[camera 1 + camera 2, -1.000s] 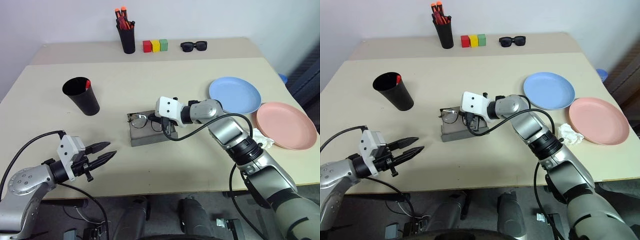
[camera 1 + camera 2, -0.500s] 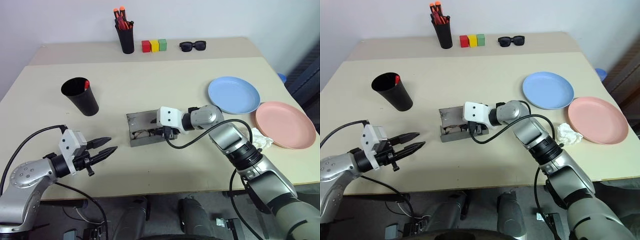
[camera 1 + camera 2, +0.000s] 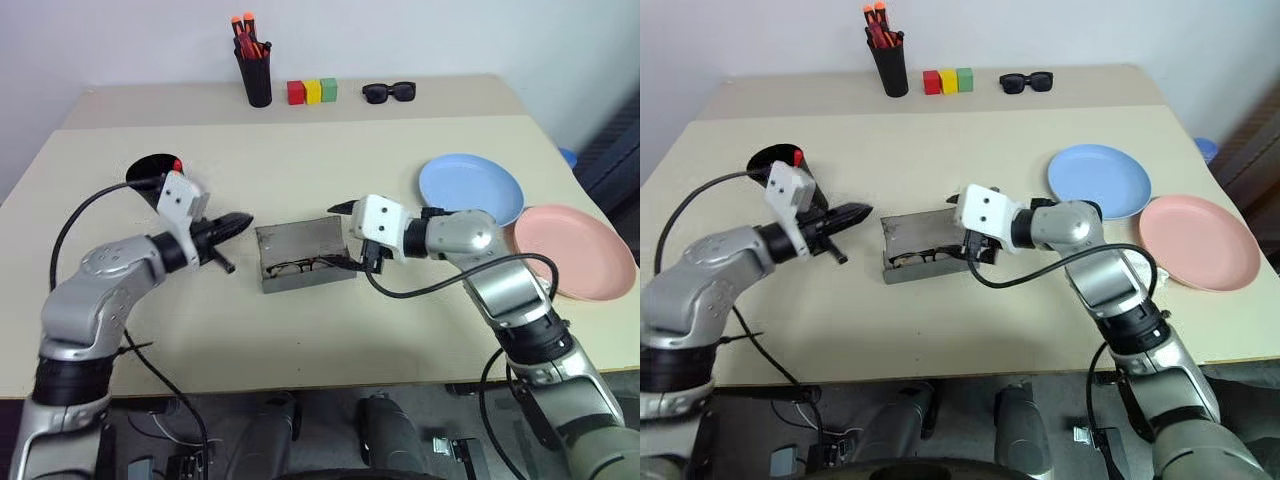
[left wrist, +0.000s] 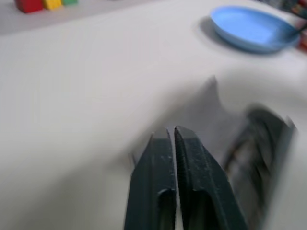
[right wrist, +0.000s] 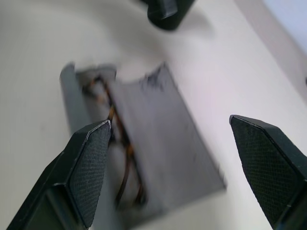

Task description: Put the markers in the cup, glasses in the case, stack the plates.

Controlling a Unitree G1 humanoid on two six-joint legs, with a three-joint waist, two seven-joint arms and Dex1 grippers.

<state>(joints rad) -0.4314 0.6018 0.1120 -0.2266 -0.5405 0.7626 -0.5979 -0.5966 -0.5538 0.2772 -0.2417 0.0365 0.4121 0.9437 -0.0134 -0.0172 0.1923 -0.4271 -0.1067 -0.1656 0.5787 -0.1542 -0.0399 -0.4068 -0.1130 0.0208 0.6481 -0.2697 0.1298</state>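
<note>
Case: the case [image 3: 300, 256] lies open mid-table, lid raised on its far side.
Glasses: the glasses [image 3: 300, 267] rest inside, along the near wall.
Left gripper: the left gripper [image 3: 238, 222] is clenched, empty, just left of the case.
Right gripper: the right gripper [image 3: 341, 235] is spread wide, holding nothing, at the case's right end.
Open room: bare table [image 3: 330, 330] along the near edge.

We can read no text, label, brand, number or sign on anything here.
</note>
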